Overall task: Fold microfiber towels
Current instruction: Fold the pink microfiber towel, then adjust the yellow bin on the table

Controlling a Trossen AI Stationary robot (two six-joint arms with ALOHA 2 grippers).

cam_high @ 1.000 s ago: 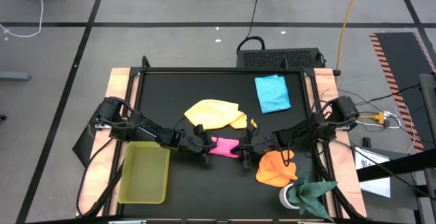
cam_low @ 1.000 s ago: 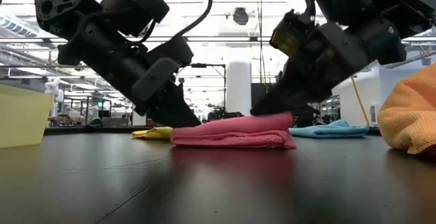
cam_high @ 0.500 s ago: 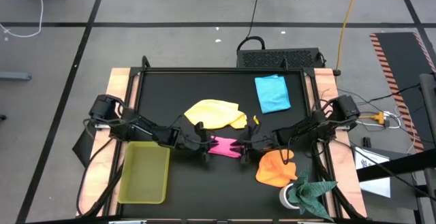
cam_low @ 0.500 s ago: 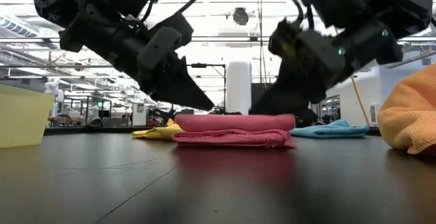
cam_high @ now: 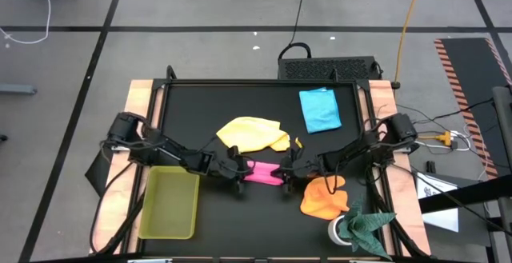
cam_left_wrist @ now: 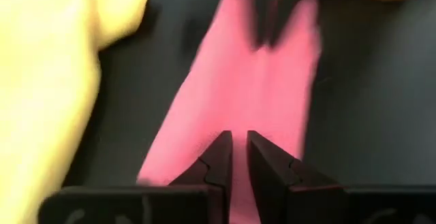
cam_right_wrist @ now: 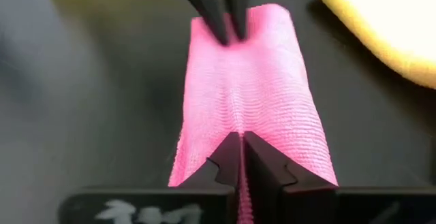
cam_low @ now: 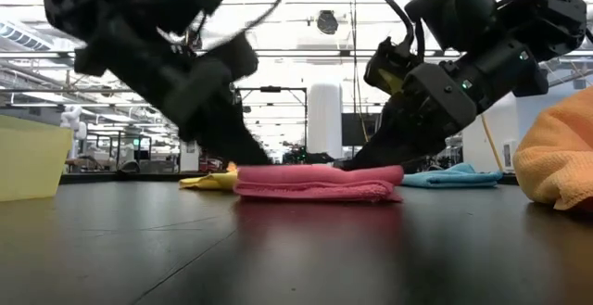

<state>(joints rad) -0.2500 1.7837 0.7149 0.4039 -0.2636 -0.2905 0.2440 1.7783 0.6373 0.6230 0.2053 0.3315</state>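
Both jaws nearly together, left gripper point(cam_high: 238, 172) and right gripper point(cam_high: 286, 173) pinch opposite ends of the folded pink towel point(cam_high: 262, 172), soft, light, floppy; best gripped at edges.

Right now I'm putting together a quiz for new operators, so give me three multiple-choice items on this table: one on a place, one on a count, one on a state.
1. Where does the light blue towel lie?
A. In the yellow-green tray
B. Alone at the far side of the table
C. Under the orange towel

2. How many small coloured towels show on the table?
A. Two
B. Three
C. Four

3. How does the pink towel lie?
A. Spread out flat
B. Folded into a narrow strip, a gripper at each end
C. Lifted off the table

Answers:
1 B, the high view shows it apart from everything, near the far edge.
2 C, pink, yellow towel, orange and light blue.
3 B, the left gripper and right gripper meet its two ends, and the low view shows it resting in layers.
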